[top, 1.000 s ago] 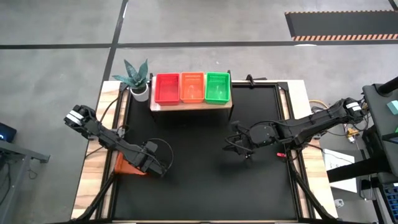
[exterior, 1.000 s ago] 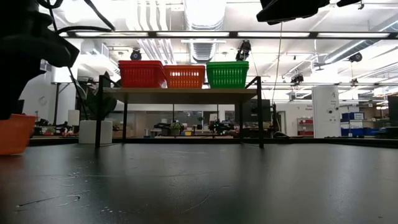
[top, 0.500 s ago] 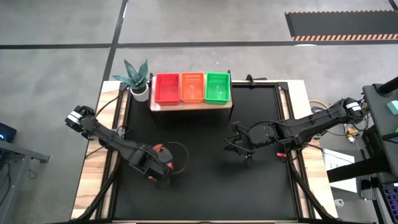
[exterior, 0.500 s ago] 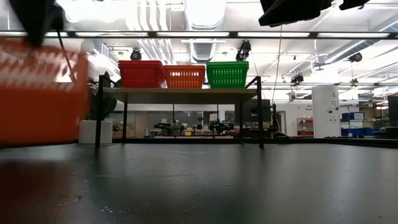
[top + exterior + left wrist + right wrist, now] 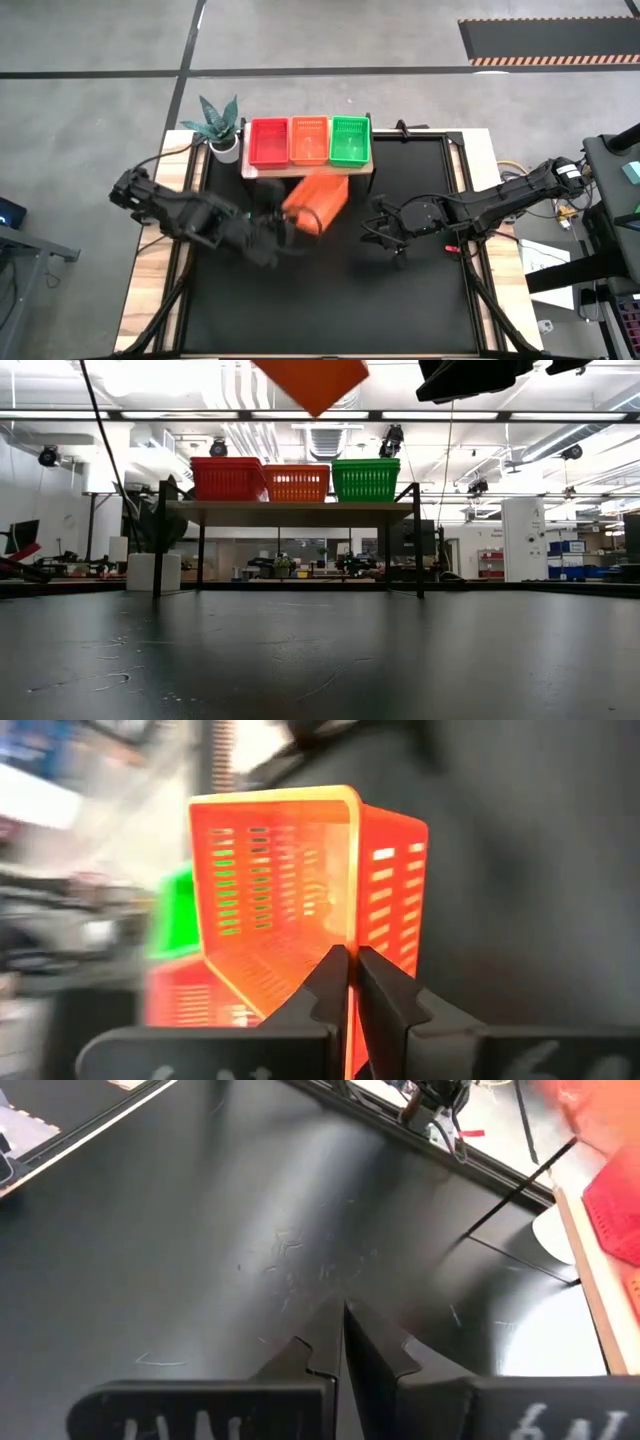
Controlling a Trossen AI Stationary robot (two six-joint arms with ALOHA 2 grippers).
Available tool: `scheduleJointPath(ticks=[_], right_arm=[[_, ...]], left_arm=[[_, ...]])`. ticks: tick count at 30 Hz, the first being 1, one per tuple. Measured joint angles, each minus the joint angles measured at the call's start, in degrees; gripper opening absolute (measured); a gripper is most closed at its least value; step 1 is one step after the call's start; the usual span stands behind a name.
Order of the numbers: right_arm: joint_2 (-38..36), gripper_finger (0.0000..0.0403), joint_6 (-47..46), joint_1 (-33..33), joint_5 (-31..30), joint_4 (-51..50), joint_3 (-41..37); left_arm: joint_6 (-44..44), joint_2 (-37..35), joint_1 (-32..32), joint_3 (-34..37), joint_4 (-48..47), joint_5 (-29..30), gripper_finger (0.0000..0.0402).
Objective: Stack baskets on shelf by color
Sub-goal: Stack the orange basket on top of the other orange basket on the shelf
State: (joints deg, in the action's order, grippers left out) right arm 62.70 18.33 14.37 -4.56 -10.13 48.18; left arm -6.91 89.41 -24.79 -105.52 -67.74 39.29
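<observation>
While I watch from overhead, the black tabletop (image 5: 330, 300) fills most of my view, w/ the wood shelf (image 5: 307, 170) sitting at its far edge. On the shelf I've got three basket stacks side by side: red (image 5: 268, 141) at the plant end, orange (image 5: 309, 139) in the middle, green (image 5: 349, 139) at the other end. Potted plant (image 5: 220, 124) stands just beside the shelf's red end, on the black top. Left arm reaches across toward the middle, and the left gripper (image 5: 288, 222) is clamped tight on one wall of a loose orange basket (image 5: 318, 200), fingers (image 5: 385, 1000) pinched on the rim. That basket is up in the air, tilted, just in front of the shelf below the orange stack; in the low view only its corner (image 5: 312, 380) shows at the top. Right gripper (image 5: 385, 238) hangs over the table's right-centre, fingers (image 5: 375, 1345) pressed together, nothing in them, well apart from the baskets.
</observation>
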Motion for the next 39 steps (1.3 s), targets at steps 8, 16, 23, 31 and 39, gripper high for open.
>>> scheduleJointPath(ticks=[8, 16, 23, 31, 39], right_arm=[[-0.02, 0.0009, -0.35, 0.0, 0.0, -0.32, 0.0], [-0.02, 0.0009, -0.34, 0.0, 0.0, -1.68, 0.0], [0.0, 0.0009, -0.36, 0.0, -0.02, -1.64, 0.0], [0.0, 0.0009, -0.34, -0.02, -0.02, -1.66, 0.0], [0.02, 0.0009, -0.33, -0.02, -0.02, -1.73, 0.0]], left_arm=[[-13.4, -0.09, 15.38, -1.83, 1.14, 5.02, 0.0], [-14.49, 1.44, 31.35, 3.72, 7.45, 2.34, 0.0], [-15.98, 5.67, 32.67, 4.4, 9.24, 1.75, 0.0], [-13.96, 8.48, 32.58, 4.53, 8.55, 1.81, 0.0], [-12.44, 8.59, 31.47, 4.55, 8.07, 1.6, 0.0]])
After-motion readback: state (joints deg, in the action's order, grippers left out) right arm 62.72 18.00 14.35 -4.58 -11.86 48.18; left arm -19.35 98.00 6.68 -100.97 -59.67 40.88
